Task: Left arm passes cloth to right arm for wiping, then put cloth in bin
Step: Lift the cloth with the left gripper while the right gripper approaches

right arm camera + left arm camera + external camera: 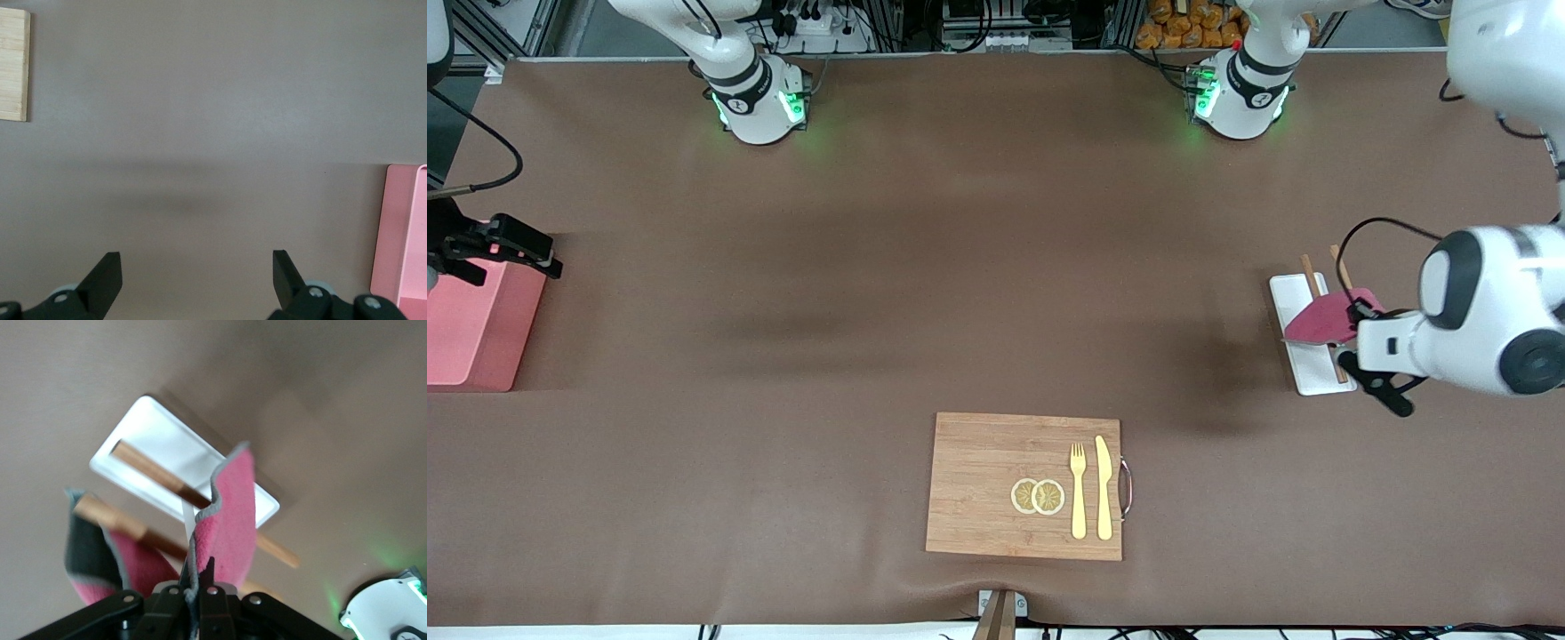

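My left gripper [1352, 338] is shut on the magenta cloth [1327, 320] and holds it just above the white tray [1294, 307] at the left arm's end of the table. In the left wrist view the fingertips [208, 570] pinch the cloth's grey edge, and the cloth [233, 513] hangs in folds over the tray [157, 437]. My right gripper [529, 251] is open and empty over the edge of the pink bin [471, 333] at the right arm's end. The right wrist view shows its gripper [197, 267] wide apart over bare table, with the bin [400, 233] beside it.
Two wooden rack rods run above the tray under the cloth. A bamboo cutting board [996, 480] near the front camera carries two lemon slices [1038, 496], a yellow fork [1078, 489] and a yellow knife [1104, 487]. Its corner shows in the right wrist view [13, 67].
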`<state>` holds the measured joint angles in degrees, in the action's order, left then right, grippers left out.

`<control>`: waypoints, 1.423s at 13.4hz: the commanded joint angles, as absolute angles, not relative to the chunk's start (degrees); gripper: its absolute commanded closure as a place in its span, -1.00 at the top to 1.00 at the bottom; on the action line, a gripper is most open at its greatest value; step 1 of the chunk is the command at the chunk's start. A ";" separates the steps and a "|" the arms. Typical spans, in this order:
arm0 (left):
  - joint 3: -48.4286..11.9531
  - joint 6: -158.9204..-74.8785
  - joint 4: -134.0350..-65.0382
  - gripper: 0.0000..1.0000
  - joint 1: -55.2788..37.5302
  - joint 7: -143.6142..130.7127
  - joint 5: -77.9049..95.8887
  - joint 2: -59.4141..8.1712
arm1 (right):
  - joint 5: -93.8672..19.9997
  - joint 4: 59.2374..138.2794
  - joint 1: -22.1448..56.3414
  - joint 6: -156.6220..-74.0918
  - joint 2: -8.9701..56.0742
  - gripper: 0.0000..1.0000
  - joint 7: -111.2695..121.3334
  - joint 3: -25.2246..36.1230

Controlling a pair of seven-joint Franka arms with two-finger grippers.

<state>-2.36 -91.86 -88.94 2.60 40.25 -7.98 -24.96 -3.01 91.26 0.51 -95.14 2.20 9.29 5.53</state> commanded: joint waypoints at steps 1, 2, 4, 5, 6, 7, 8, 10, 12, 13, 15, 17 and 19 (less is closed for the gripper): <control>-5.25 -88.51 -87.11 -1.00 1.85 34.83 -7.65 -19.87 | -3.34 90.97 0.35 -93.09 2.02 1.00 8.44 5.27; -7.19 -88.07 -85.10 -1.00 1.85 31.50 -7.04 -19.86 | -3.43 90.88 0.44 -92.38 2.11 1.00 8.35 5.27; -10.27 -86.66 -82.36 -1.00 1.67 22.63 -4.32 -19.95 | -3.95 90.70 0.88 -90.37 2.02 1.00 4.07 5.01; -11.85 -86.66 -82.09 -1.00 1.58 17.54 -2.57 -19.95 | -6.13 90.36 1.40 -87.92 2.02 1.00 0.13 5.10; -13.69 -86.66 -81.92 -1.00 1.58 12.01 -0.90 -19.95 | -9.37 90.26 1.58 -85.89 1.93 1.00 -4.26 5.10; -15.97 -86.75 -80.96 -1.00 1.41 6.82 -0.10 -20.13 | -11.58 90.18 1.93 -83.96 1.85 1.00 -9.79 5.10; -19.22 -86.84 -79.82 -1.00 1.41 0.94 0.70 -20.82 | -12.82 90.26 2.80 -82.80 1.93 1.00 -15.32 5.01; -25.72 -89.89 -78.84 -1.00 0.54 -11.54 1.58 -22.58 | -13.18 90.26 6.31 -81.22 2.02 1.00 -26.66 5.10; -27.94 -96.30 -78.84 -1.00 -4.19 -23.15 1.67 -23.64 | -14.14 90.70 9.83 -79.99 2.20 1.00 -36.42 5.10; -27.95 -98.94 -78.75 -1.00 -7.26 -27.99 1.67 -24.25 | -16.06 90.96 11.06 -79.20 2.72 1.00 -41.87 5.10; -28.04 -105.09 -78.75 -1.00 -12.63 -36.52 1.76 -25.39 | -22.73 91.32 11.95 -78.58 4.82 1.00 -53.38 5.10; -28.04 -111.42 -78.75 -1.00 -17.38 -46.18 1.93 -26.36 | -28.53 92.71 11.52 -78.66 6.50 1.00 -58.08 5.18; -28.04 -118.35 -78.75 -1.00 -20.90 -56.12 2.64 -27.15 | -35.74 95.35 10.20 -78.58 8.34 1.00 -59.93 5.27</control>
